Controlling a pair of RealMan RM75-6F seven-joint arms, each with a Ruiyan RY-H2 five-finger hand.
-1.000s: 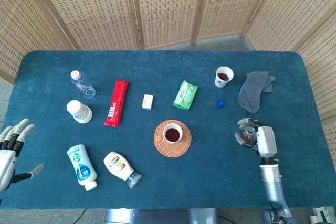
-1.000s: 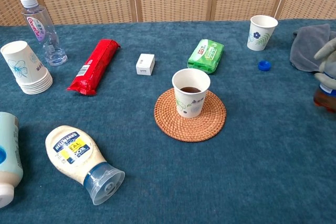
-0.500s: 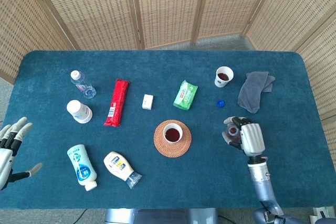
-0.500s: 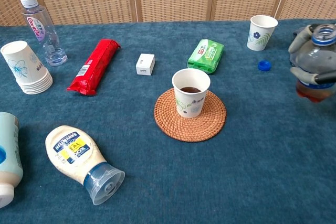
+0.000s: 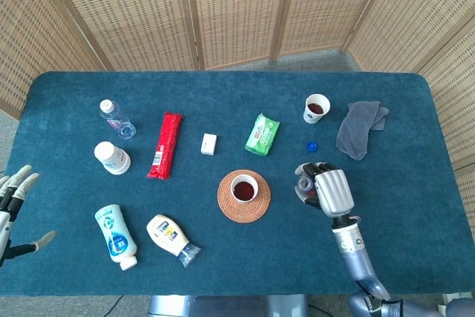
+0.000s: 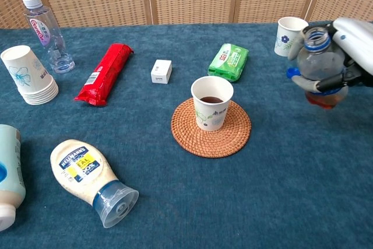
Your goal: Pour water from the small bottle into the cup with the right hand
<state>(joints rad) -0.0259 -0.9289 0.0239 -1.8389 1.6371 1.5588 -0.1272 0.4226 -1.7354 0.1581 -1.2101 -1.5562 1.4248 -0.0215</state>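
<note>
**Q:** What is held, and where is the target located?

**A:** The small bottle [image 6: 319, 65] is grasped upright and uncapped by the right robot hand [image 6: 344, 56], clear of the desk [image 6: 280, 190] and to the right of the paper cup [image 6: 211, 102]. The cup is seated on a woven coaster [image 6: 211, 127] and is seen to hold dark liquid already. The left robot hand [image 5: 11, 209] is kept released, fingers apart, at the desk's edge

**Q:** Which faults are to be anticipated?

**A:** Overflow is judged the main risk, since the remaining capacity of the cup cannot be read exactly. If the bottle is tilted before its mouth is brought over the rim, liquid would be spilled onto the coaster and cloth. The light cup could be tipped if it is struck by the bottle or the fingers. Slippage of the smooth bottle during rotation is also possible. A second cup [image 6: 289, 35] and the blue cap [image 5: 312, 146] lie near the travel path and should not be disturbed
</note>
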